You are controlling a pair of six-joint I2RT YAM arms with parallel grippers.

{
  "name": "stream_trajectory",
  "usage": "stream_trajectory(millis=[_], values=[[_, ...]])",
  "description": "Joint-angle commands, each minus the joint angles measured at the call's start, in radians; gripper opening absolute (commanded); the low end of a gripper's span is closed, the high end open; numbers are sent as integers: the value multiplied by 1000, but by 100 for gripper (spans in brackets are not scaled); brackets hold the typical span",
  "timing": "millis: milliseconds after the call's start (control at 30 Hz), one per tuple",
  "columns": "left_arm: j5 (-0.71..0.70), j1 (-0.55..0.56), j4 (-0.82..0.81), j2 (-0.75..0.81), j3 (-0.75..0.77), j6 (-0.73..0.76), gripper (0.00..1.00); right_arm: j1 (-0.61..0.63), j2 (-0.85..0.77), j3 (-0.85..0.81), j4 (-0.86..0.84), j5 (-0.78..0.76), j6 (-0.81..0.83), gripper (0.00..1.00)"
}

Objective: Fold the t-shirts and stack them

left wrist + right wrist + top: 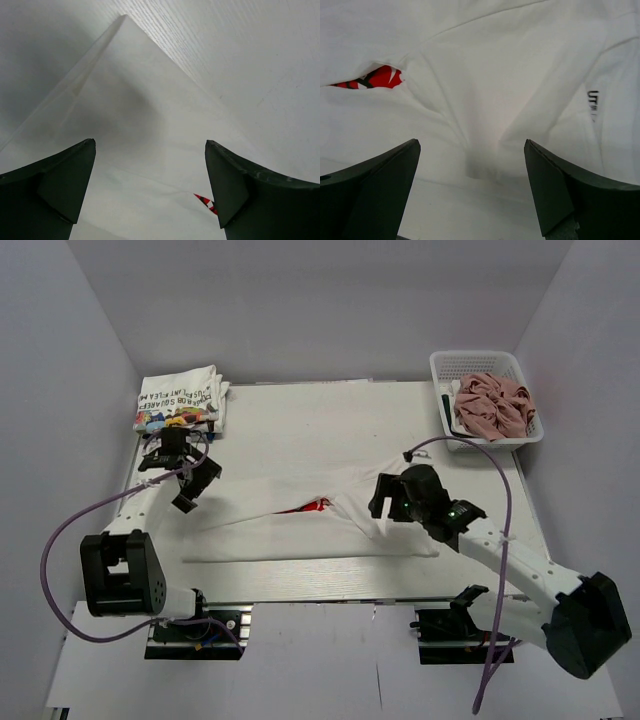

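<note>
A white table (pixel 300 405) sat boxed in by plain pale walls (pixel 60 360). Seen from above, a white tee (pixel 300 530) lay across the middle of it, flattened into a long band running from 8 o'clock to 4 o'clock. A slit in the cloth near the centre showed a bit of red print (pixel 377 77), so the printed face seemed to be turned inward, probably from a fold partly made. A stack (pixel 180 400) of folded tees rested at 10 o'clock, likely kept there to leave the middle free for folding. At 2 o'clock a basket (pixel 440 365) held a crumpled pink tee (pixel 492 405), apparently waiting its turn.

The left gripper (pixel 198 486) hung at 9 o'clock, just off the tee's left end and below the stack. Its jaws were spread wide with nothing between them, and its wrist camera looked down on a tapering point of white cloth. The right gripper (pixel 381 502) stood over the tee's right half at about 4 o'clock. Its jaws were also parted and empty, poised above a pinch of wrinkles that fanned out from between the fingers (pixel 375 190). The fingertips were not touching the cloth. The two arms flanked the band, one at each end, which looked suited to taking both ends for the next fold.
</note>
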State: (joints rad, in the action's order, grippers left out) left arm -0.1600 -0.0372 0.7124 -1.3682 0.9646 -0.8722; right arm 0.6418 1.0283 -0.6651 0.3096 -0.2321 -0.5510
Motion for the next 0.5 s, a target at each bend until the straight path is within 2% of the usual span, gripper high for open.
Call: stream_trajectory(millis=[0, 200, 267, 467], values=[[95, 3, -85, -60, -1, 51, 100, 4, 117, -39, -187, 138, 36, 91], [117, 13, -128, -175, -47, 73, 100, -14, 253, 35, -211, 168, -73, 91], [105, 13, -139, -201, -56, 73, 100, -24, 265, 111, -179, 142, -107, 91], [73, 13, -116, -270, -33, 73, 100, -77, 216, 188, -135, 122, -190, 91]])
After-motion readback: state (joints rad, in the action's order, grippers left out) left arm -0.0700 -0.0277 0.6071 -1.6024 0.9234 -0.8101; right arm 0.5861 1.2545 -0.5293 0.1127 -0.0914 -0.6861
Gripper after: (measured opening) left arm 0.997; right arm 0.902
